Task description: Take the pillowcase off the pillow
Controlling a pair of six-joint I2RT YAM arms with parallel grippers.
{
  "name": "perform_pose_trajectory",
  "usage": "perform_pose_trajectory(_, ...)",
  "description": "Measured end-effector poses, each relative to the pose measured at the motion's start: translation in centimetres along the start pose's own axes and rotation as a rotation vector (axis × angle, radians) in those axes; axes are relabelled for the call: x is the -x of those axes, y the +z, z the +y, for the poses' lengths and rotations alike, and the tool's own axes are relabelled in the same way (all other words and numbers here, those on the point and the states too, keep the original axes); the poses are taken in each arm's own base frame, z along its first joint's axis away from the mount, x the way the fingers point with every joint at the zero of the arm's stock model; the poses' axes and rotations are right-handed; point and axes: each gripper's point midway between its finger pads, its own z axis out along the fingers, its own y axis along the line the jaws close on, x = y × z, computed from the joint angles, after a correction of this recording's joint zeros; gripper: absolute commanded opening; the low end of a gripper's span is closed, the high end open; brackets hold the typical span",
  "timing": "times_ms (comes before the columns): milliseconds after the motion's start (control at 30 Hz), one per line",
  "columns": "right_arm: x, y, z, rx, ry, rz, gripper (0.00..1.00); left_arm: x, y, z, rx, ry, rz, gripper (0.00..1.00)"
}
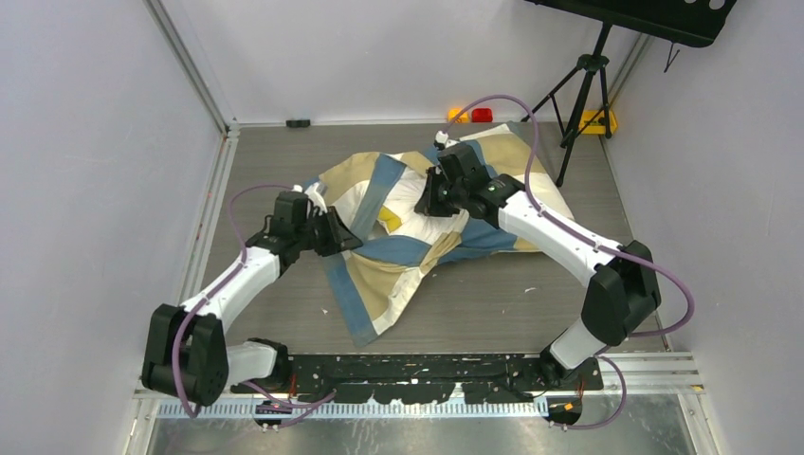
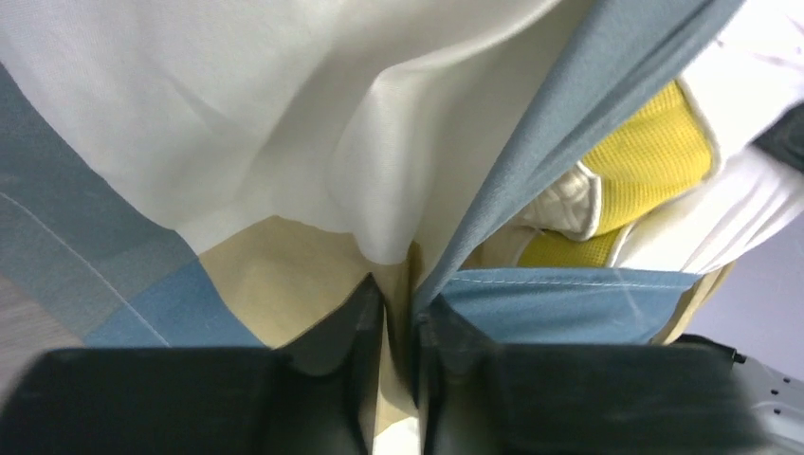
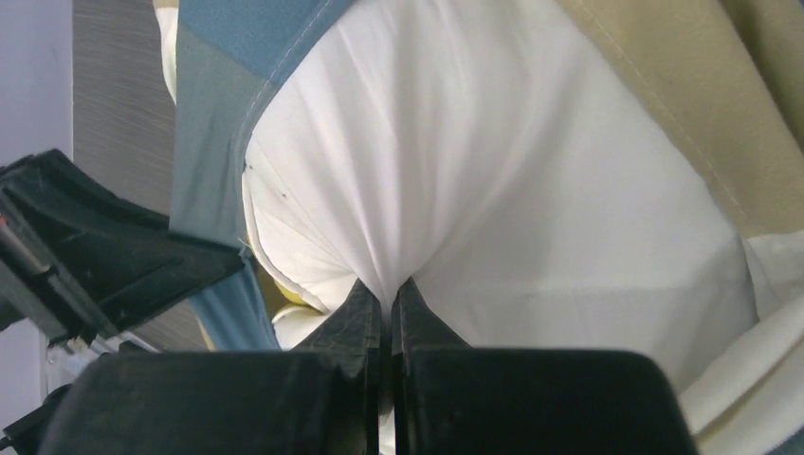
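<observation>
grey table (image 1: 493, 303), white walls (image 1: 379, 57).
pillowcase (image 1: 389, 275) slants far-right to near edge; left gripper (image 2: 398, 294) pinches it, right gripper (image 3: 387, 289) the pillow (image 3: 493, 171).

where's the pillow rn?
Top view: mid-table, the pillow is mostly inside the pillowcase, its white corner showing between the left end effector and right end effector.

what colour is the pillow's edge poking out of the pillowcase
Yellow on the pillow, best in the left wrist view.
</observation>
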Motion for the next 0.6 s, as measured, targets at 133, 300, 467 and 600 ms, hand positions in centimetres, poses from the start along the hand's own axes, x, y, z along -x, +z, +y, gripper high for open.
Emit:
perform_pose_trajectory(133,0.1,0.6,-0.1,0.001,0.008,0.013,0.00,-1.6,-1.3,-2.3,-0.030,0.050,0.031,0.54)
perform_pose_trajectory(300,0.7,2.2,0.3,-0.004,0.004,0.015,0.00,-3.6,-1.8,-5.3,-0.098,0.056,0.081,0.61)
perform_pose_trajectory(467,0.2,2.9,0.6,-0.017,-0.015,0.013,0.00,-4.8,-1.2,-5.4,-0.101,-0.011,0.145,0.44)
perform_pose_trajectory(600,0.1,3.1,0.7,-0.024,-0.022,0.013,0.00,-5.5,-1.3,-6.2,-0.138,-0.017,0.182,0.32)
